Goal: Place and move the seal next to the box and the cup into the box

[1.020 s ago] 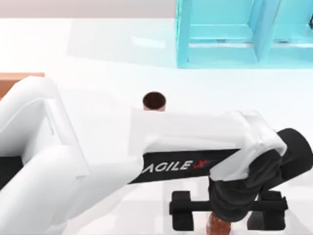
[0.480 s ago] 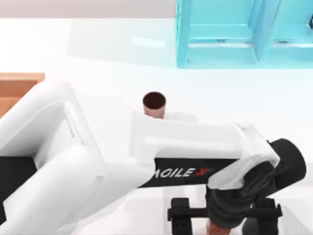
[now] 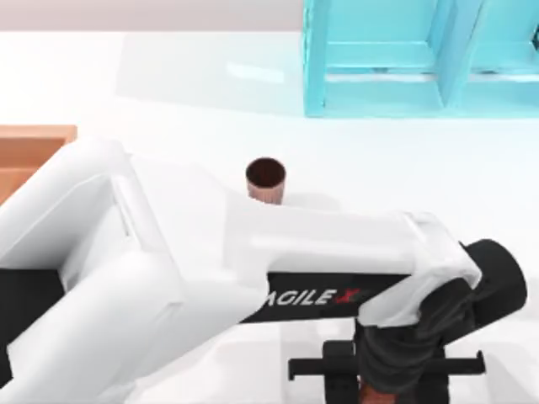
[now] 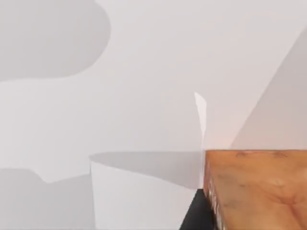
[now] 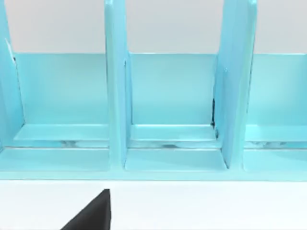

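Since a second ago, the left arm has swung lower in the top view, uncovering more of the box (image 3: 34, 156) at the surface's left edge. From above, the left tool (image 3: 383, 389) hangs at the bottom edge, its black fingers drawn closer around the seal (image 3: 370, 394), a reddish-brown sliver under the wrist; they look clamped on it. The ribbed dark-brown cup (image 3: 266, 180) stands beyond the tool, toward the turquoise shelf (image 3: 404, 59); the box lies well apart to its left, so the carry runs leftward. The left wrist view shows a glossy orange-brown block close up. The right wrist view faces the shelf; the right tool's state cannot be told.
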